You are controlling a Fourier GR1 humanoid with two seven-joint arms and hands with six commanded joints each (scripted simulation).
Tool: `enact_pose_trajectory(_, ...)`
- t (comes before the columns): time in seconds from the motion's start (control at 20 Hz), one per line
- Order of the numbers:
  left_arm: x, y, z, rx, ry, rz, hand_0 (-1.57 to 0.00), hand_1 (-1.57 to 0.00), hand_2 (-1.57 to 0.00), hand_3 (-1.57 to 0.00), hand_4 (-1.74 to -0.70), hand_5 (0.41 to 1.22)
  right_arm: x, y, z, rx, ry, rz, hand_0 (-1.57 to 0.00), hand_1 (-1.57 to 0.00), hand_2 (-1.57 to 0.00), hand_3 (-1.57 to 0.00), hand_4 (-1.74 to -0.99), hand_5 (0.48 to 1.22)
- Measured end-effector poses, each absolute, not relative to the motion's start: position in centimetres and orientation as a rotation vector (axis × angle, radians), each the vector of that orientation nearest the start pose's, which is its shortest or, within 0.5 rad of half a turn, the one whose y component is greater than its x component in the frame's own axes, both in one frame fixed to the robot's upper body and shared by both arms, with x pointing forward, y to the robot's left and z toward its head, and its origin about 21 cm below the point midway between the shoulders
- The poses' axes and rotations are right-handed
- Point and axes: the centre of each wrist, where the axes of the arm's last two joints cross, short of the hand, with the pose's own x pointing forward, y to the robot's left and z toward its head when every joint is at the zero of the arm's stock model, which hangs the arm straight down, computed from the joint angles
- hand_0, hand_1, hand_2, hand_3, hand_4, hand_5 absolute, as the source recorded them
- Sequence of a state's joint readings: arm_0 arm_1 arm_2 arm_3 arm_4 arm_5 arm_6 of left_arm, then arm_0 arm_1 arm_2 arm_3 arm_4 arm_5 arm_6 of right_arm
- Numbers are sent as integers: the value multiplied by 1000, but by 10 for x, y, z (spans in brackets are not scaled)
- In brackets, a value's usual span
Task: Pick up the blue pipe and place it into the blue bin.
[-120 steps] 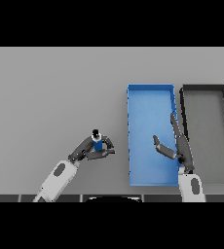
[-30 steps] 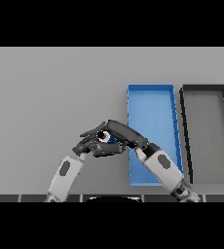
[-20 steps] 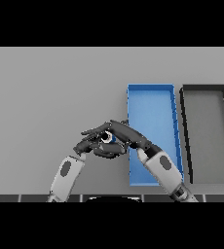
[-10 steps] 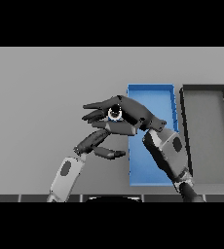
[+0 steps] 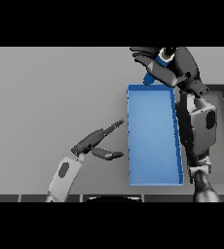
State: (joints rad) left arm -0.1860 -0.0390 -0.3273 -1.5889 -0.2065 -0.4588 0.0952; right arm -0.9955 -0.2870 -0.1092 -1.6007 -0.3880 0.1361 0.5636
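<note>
Blue pipe (image 5: 152, 75) clasped in curled right hand (image 5: 175, 68), at twelve o'clock over blue bin (image 5: 153, 180). Left hand (image 5: 97, 141) spread at nine o'clock of bin.

Even, flat light falls on the grey table (image 5: 46, 87), with no glare and only faint shadows.
</note>
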Motion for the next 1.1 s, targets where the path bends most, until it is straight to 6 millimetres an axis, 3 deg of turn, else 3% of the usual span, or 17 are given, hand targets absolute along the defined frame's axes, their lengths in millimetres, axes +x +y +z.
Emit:
enact_pose_trajectory(0.15, 269, 121, 46, -412, -1561, -890, 1, 1, 1, 1, -871, 415, 348, -221, 306, 263, -1858, 398, -1571, -1571, -1571, -1571, -1741, 1221)
enact_pose_trajectory(0.45, 269, 121, 46, -422, -1561, -890, 1, 1, 1, 1, -875, 422, 333, -257, 234, 166, -1680, 279, -1571, -1571, -1571, -1571, -1741, 1221)
enact_pose_trajectory(0.65, 261, 118, 43, -441, -1556, -870, 1, 1, 1, 1, -880, 427, 315, -269, 188, 105, -1552, 199, -1571, -1571, -1571, -1571, -1741, 1221)
enact_pose_trajectory(0.9, 263, 120, 44, -436, -1548, -873, 1, 1, 1, 1, -888, 422, 296, -270, 147, -29, -1368, 122, -1571, -1571, -1571, -1521, -1741, 1221)
enact_pose_trajectory(0.95, 261, 121, 43, -432, -1554, -876, 1, 1, 1, 1, -887, 420, 296, -270, 143, -40, -1333, 101, -1571, -1571, -1571, -1255, -1741, 1221)
enact_pose_trajectory(1.1, 261, 123, 46, -435, -1555, -877, 1, 1, 1, 1, -883, 421, 291, -264, 131, -113, -1251, 109, -1571, -1571, -1571, -908, -1741, 1221)
